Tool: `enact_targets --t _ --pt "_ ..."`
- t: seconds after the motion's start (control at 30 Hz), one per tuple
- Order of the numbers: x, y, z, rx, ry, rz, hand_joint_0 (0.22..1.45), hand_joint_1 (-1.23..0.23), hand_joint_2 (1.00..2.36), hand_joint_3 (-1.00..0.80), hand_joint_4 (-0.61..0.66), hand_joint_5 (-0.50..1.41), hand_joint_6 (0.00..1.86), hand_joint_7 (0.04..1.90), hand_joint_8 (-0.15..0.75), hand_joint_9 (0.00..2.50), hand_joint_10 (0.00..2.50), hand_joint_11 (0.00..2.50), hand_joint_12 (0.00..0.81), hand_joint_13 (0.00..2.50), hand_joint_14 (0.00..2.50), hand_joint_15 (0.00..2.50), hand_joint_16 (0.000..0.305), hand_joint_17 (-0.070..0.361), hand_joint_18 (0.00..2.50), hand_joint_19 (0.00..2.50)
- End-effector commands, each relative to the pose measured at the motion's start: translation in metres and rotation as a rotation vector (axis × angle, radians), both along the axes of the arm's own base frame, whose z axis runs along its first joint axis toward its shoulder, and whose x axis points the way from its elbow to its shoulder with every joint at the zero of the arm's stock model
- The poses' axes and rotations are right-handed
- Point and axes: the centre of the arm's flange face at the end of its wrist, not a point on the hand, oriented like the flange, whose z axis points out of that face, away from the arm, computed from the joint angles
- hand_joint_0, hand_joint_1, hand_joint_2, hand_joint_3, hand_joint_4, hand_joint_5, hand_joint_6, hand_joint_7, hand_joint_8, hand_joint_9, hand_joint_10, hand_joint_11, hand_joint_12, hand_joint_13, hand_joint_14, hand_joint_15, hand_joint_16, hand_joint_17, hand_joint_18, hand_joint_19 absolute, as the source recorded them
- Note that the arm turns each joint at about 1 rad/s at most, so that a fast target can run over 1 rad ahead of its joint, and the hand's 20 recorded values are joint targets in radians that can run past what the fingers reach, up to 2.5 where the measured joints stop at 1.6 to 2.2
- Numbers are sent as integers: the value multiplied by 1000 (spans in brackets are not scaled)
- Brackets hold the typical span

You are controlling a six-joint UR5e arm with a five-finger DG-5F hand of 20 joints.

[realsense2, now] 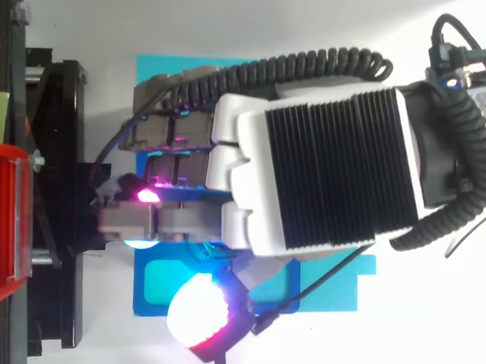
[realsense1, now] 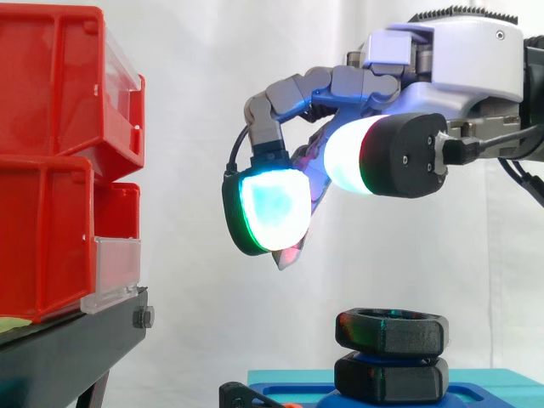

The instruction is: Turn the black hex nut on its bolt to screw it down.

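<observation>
The black hex nut (realsense1: pixel 391 331) sits near the top of its bolt, above a second black hex piece (realsense1: pixel 391 379) on a blue base (realsense1: pixel 293 393). My hand (realsense1: pixel 374 85) hovers above and slightly left of the nut, not touching it. Its fingers bend loosely downward and one fingertip (realsense1: pixel 270 211) glows cyan-green. The thumb pad (realsense1: pixel 350 157) glows white and stands apart from the fingers, with nothing held between them. From the top view my hand (realsense2: pixel 324 177) covers the nut, and the blue base (realsense2: pixel 154 287) lies on a teal plate (realsense2: pixel 163 70).
Stacked red bins (realsense1: pixel 51 170) rest on a black stand (realsense1: pixel 68 348) to the left, with a free gap between them and the nut. In the top view the stand (realsense2: pixel 57 182) borders the teal plate's left side.
</observation>
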Motion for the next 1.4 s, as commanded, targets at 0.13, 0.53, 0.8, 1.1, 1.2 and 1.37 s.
enact_targets --t 0.13,0.53,0.8,1.1,1.2,1.37 --pt "3 27 0 2 0 0 554 -337 1000 -500 261 -6 529 1431 313 1101 8 305 311 895 7 229 37 83 773 343" --pt "2 53 -3 3 32 -10 555 -352 1000 -500 241 -4 527 1445 314 1109 8 311 310 896 7 229 37 83 773 338" --pt "-2 45 -8 -6 69 -17 556 -356 1000 -500 239 -7 543 1430 310 1101 8 306 310 894 7 227 37 83 772 336" --pt "-5 28 -10 -11 89 -32 555 -361 1000 -500 257 -6 531 1437 310 1104 8 312 311 890 7 225 37 83 773 346" --pt "-5 21 -11 -11 91 -40 554 -361 1000 -500 267 -5 526 1436 310 1105 8 317 309 890 7 228 37 83 771 346" --pt "-6 14 -11 -11 91 -34 554 -360 1000 -500 245 -2 513 1470 309 1102 10 307 310 893 7 229 37 83 774 344"
